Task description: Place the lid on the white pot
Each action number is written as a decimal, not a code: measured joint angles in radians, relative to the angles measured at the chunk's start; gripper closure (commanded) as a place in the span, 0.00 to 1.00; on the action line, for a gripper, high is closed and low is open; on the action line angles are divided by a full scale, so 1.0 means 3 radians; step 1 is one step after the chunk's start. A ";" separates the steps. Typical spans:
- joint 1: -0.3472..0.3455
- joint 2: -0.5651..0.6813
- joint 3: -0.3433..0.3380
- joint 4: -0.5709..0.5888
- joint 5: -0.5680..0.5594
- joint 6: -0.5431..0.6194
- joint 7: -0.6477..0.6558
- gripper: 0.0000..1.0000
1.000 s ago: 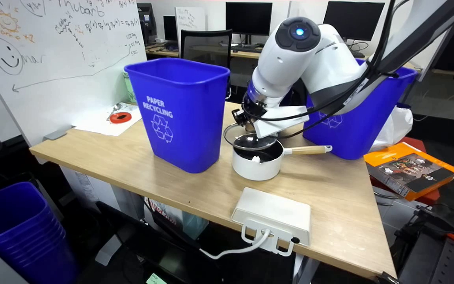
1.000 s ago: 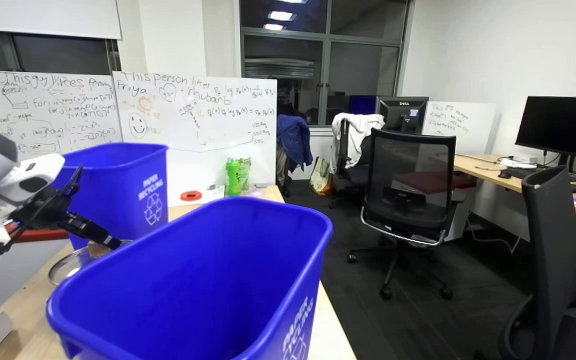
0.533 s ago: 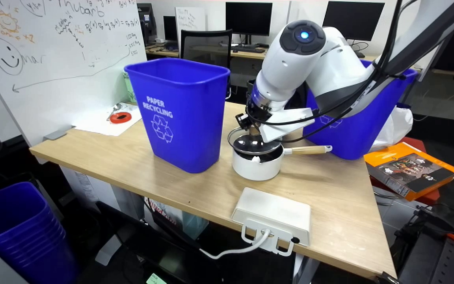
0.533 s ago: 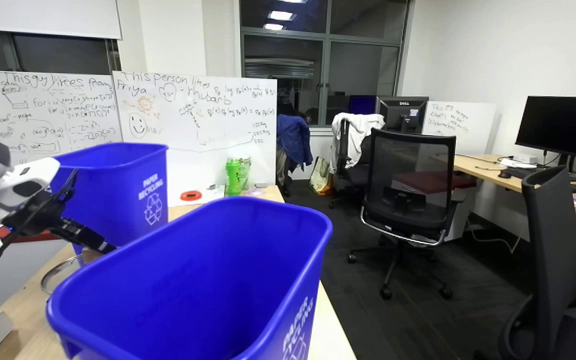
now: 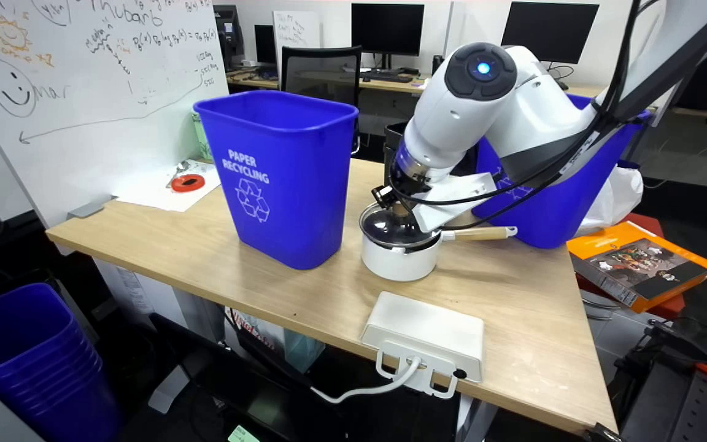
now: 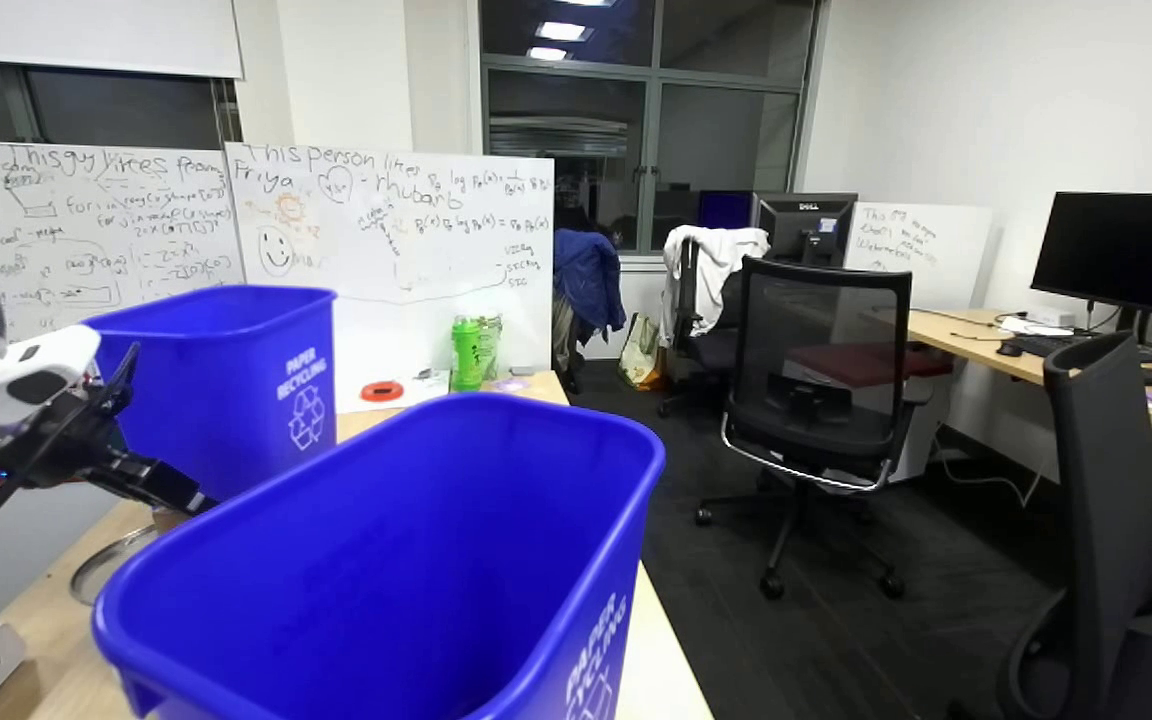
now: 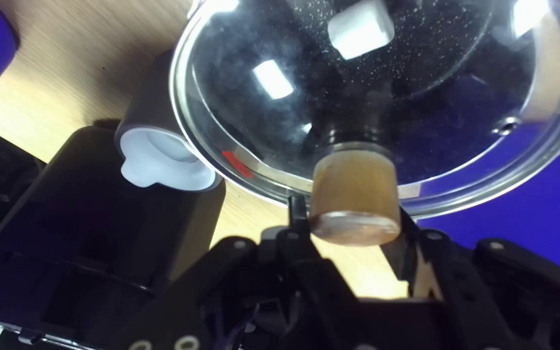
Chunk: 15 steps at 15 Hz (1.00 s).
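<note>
The clear-glass lid (image 5: pixel 390 227) with a silvery rim sits at the mouth of the white pot (image 5: pixel 399 263), slightly tilted, its left far rim raised. Whether it rests fully on the rim cannot be told. My gripper (image 7: pixel 351 214) is shut on the lid's brown knob (image 7: pixel 355 192), one finger on each side. In the wrist view the lid (image 7: pixel 280 116) fills the upper part, with the pot's dark inside behind the glass. The pot's pale handle (image 5: pixel 479 234) points right. In an exterior view part of the lid's rim (image 6: pixel 101 556) shows; the pot is hidden behind a bin.
A blue bin (image 5: pixel 286 184) stands left of the pot, another blue bin (image 5: pixel 550 215) to its right. A white box (image 5: pixel 424 322) lies at the table's front edge. A black container (image 7: pixel 90 218) and a grey cup (image 7: pixel 156 121) stand beside the lid.
The gripper and lid have moved down and slightly right in an exterior view, from above the pot to its mouth. The lid looks closer to level. The pot has not moved.
</note>
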<state>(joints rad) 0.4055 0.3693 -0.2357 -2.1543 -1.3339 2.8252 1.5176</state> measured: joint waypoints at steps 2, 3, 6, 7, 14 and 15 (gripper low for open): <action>0.0016 0.0000 -0.0007 -0.0033 -0.0095 -0.0031 0.0089 0.85; 0.0024 0.0000 -0.0012 -0.0040 -0.0137 -0.0045 0.0139 0.85; 0.0045 0.0001 -0.0014 -0.0044 -0.0240 -0.0075 0.0281 0.85; 0.0056 0.0002 -0.0014 -0.0045 -0.0257 -0.0084 0.0324 0.85; 0.0096 0.0011 -0.0024 -0.0083 -0.0425 -0.0158 0.0654 0.85; 0.0096 0.0014 -0.0033 -0.0083 -0.0430 -0.0164 0.0680 0.85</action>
<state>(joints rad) 0.4343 0.3735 -0.2455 -2.1792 -1.4629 2.7761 1.7214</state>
